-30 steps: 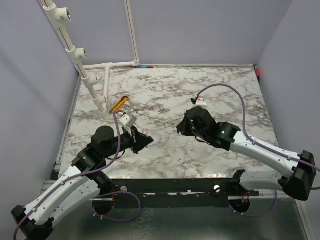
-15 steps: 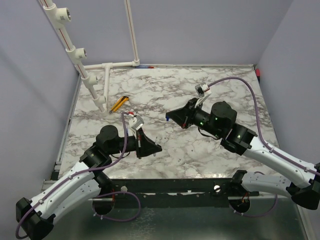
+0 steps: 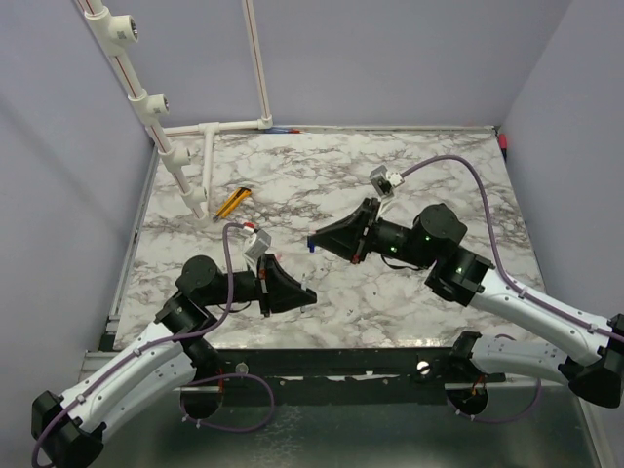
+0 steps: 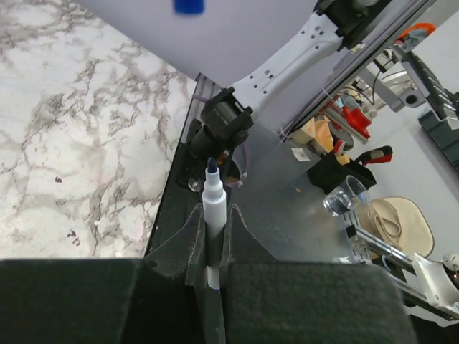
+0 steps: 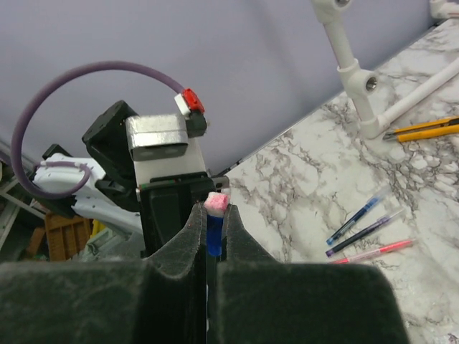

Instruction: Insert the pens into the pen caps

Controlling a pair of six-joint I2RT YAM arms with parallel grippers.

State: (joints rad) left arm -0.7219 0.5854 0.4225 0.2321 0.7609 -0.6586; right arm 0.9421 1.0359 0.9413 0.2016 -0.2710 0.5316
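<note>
My left gripper (image 4: 214, 228) is shut on a whitish pen (image 4: 214, 204), whose dark blue tip sticks out past the fingertips. In the top view the left gripper (image 3: 302, 294) is held above the front middle of the table. My right gripper (image 5: 214, 215) is shut on a short blue pen cap (image 5: 215, 231) with a pink-white end. In the top view the right gripper (image 3: 315, 243) points left, a short gap behind the left one. The cap also shows at the top of the left wrist view (image 4: 188, 6). Three more pens lie on the marble: blue (image 5: 357, 213), dark (image 5: 366, 231) and pink (image 5: 374, 251).
A yellow-and-black flat tool (image 3: 232, 202) lies at the back left, also in the right wrist view (image 5: 423, 129). A white pipe frame (image 3: 168, 146) stands along the left and back. The marble table's (image 3: 429, 175) front edge meets a dark rail (image 4: 183, 186).
The right gripper has lifted and swung left with the cap. The left gripper has moved right and forward with the pen. The two tips are now close and face each other.
</note>
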